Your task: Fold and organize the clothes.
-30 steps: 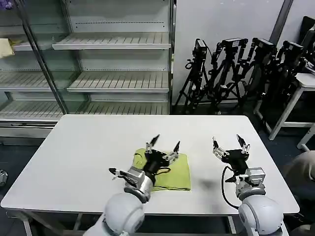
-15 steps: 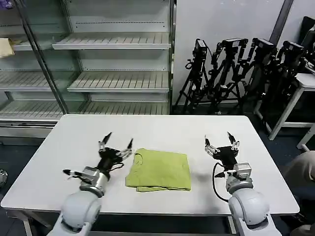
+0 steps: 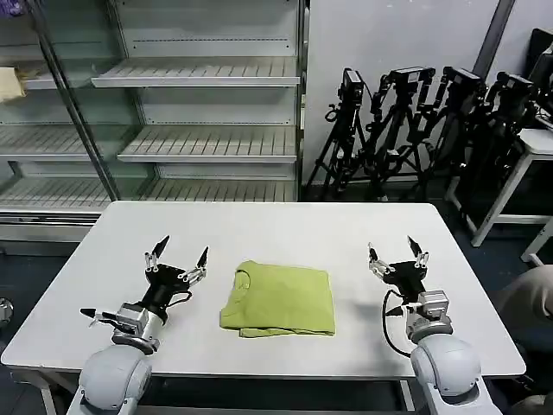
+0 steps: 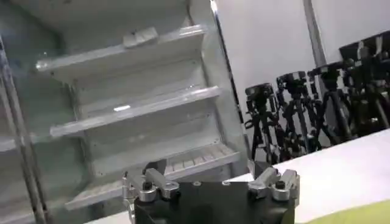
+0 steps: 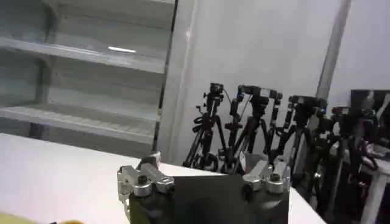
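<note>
The clothes (image 3: 281,299), a lime yellow-green T-shirt, lie folded into a neat rectangle on the white table (image 3: 276,233), a little toward its front edge. My left gripper (image 3: 176,256) is open, held above the table to the left of the shirt and apart from it. My right gripper (image 3: 397,253) is open too, raised above the table to the right of the shirt. Nothing is between either pair of fingers. A sliver of the green shirt (image 4: 365,214) shows at the edge of the left wrist view.
Empty wire shelves (image 3: 199,138) behind glass doors stand beyond the table's far left edge. Several black camera tripods (image 3: 415,121) crowd the back right. A second white table (image 3: 536,147) stands at far right. A pale yellow cloth (image 3: 10,83) lies on a shelf.
My left gripper has drawn back off the shirt, swinging left to the bare table beside it. The right gripper shifted only slightly. The folded shirt stays where it was.
</note>
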### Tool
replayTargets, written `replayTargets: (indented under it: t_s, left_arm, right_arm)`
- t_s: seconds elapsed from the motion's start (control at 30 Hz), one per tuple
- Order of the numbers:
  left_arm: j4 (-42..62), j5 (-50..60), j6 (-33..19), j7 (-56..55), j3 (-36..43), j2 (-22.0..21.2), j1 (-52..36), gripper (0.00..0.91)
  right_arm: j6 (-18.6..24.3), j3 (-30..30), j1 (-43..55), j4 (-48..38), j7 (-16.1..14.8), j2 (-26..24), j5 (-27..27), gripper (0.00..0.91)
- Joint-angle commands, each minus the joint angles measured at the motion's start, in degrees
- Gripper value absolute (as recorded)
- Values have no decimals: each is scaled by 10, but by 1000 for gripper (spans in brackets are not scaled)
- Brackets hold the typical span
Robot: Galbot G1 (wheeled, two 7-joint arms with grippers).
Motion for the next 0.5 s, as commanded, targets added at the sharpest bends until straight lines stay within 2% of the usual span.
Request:
replayTargets:
  t_s: [0.03,0.17,0.3,0.43,0.5]
  left_arm:
    - [8,54,-55,0,4,22,13,907]
    - [5,66,-75,-1,4,20,26,907]
    - [18,67,-98,-1,-2,10,23,907]
    - [27,57,-112,14,-29,4,36,907]
    - [33,75,-147,29,-56,11,48,907]
  right_arm:
    - [44,37,-13,-10,-20,1,-33,907]
    - [49,41,-24,3,-20,6,-36,907]
    - [52,26,-21,8,-14,-6,-40,907]
    - [55,9,-12,15,-5,4,-50,907]
    - [74,-5,-4,11,-9,-3,-65,907]
